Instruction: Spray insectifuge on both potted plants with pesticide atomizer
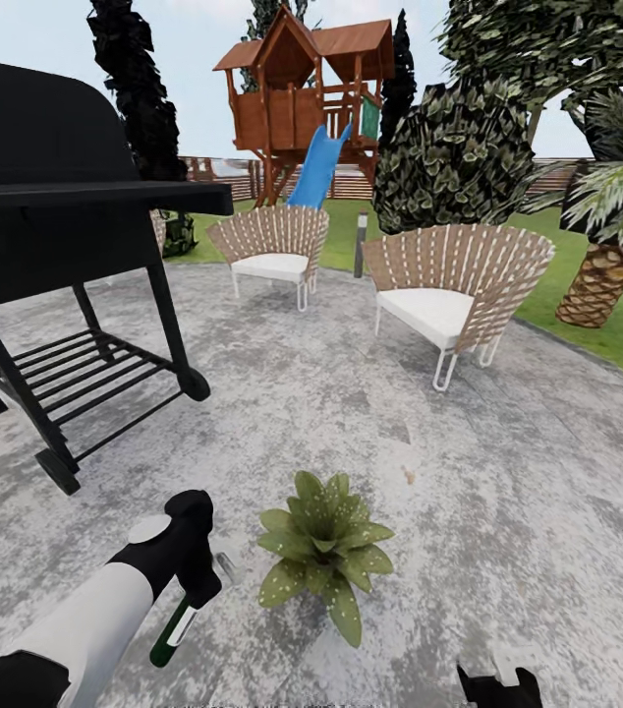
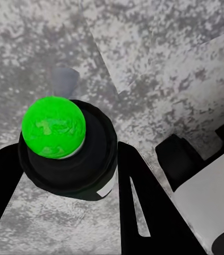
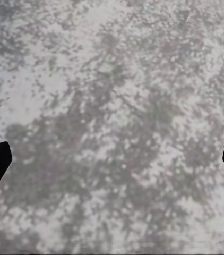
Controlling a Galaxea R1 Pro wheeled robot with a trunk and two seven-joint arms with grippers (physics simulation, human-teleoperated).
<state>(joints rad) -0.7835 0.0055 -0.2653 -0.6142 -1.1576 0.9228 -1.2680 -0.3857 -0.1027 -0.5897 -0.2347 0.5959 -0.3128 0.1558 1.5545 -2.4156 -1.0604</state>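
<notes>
My left gripper (image 1: 192, 582) is shut on the pesticide atomizer (image 1: 175, 629), a slim dark green bottle with a white label that hangs tilted just above the paving. Its pale spray head (image 1: 225, 568) points toward a potted plant (image 1: 323, 551), a rosette of pointed speckled green leaves standing on the patio just right of the bottle; the leaves hide its pot. In the left wrist view the bottle (image 2: 69, 159) sits between the black fingers (image 2: 138, 207), with a bright green ball on top. My right gripper (image 1: 496, 684) is open low over bare paving (image 3: 112, 117).
A black grill (image 1: 66, 246) on wheels stands to the left. Two woven chairs (image 1: 270, 246) (image 1: 454, 290) with white cushions sit behind the plant, with a grey lamp post (image 1: 361, 244) between them. A palm (image 1: 606, 265), lawn, wooden fence and a playhouse with a blue slide (image 1: 316, 167) lie beyond.
</notes>
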